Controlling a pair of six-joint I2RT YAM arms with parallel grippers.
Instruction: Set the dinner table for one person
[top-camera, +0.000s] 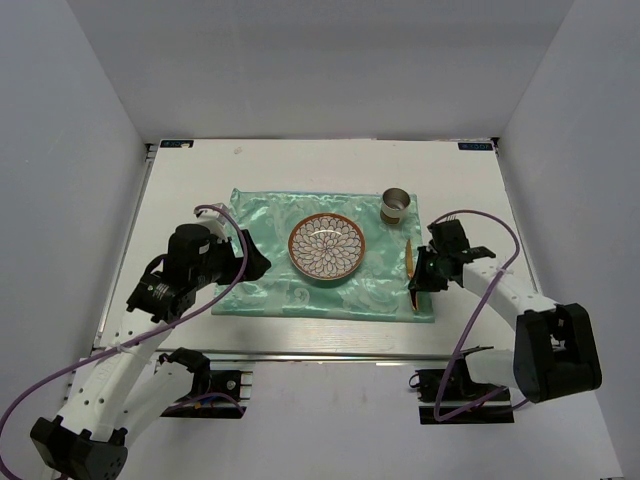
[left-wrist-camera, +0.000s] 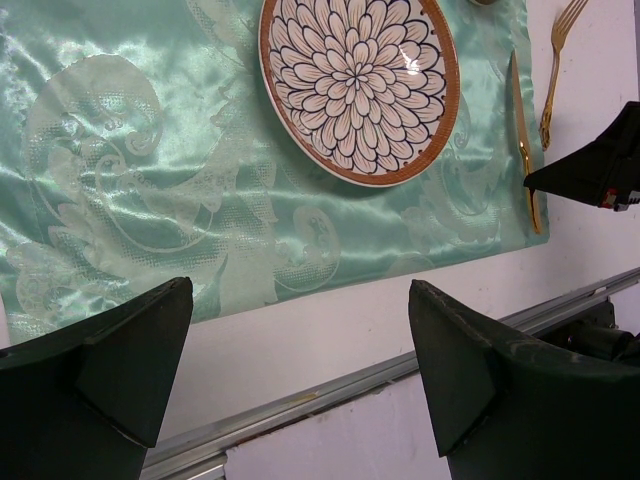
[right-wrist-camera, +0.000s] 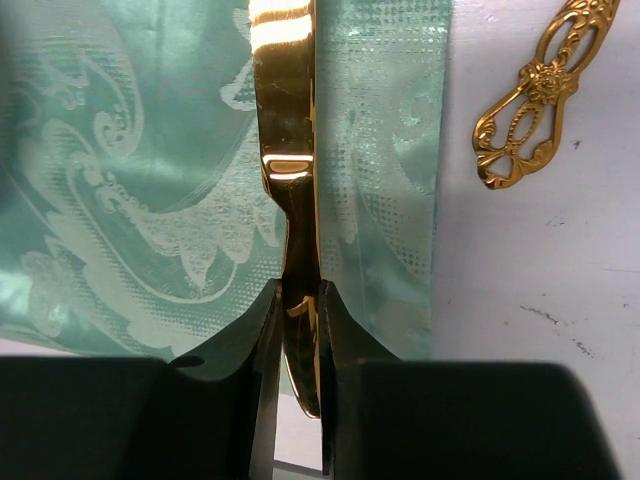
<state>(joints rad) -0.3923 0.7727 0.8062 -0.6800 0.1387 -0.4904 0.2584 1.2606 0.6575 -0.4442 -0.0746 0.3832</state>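
Note:
The white dinner table (top-camera: 300, 165) carries a mint-green cloth (top-camera: 265, 215). On the cloth stand a flower-patterned plate (top-camera: 327, 247) with an orange rim and a metal cup (top-camera: 395, 206) at the far right corner. A gold knife (top-camera: 408, 258) lies along the cloth's right edge. My right gripper (right-wrist-camera: 298, 300) is shut on the knife's handle (right-wrist-camera: 285, 120), low over the cloth. A gold fork (left-wrist-camera: 556, 60) lies on the bare table right of the cloth; its handle (right-wrist-camera: 530, 110) is beside the knife. My left gripper (left-wrist-camera: 300, 300) is open and empty over the cloth's left part, left of the plate (left-wrist-camera: 358, 85).
The aluminium rail (left-wrist-camera: 350, 385) runs along the table's near edge. White walls enclose the table on the left, right and back. The right gripper (left-wrist-camera: 590, 165) shows in the left wrist view beside the knife (left-wrist-camera: 524, 140).

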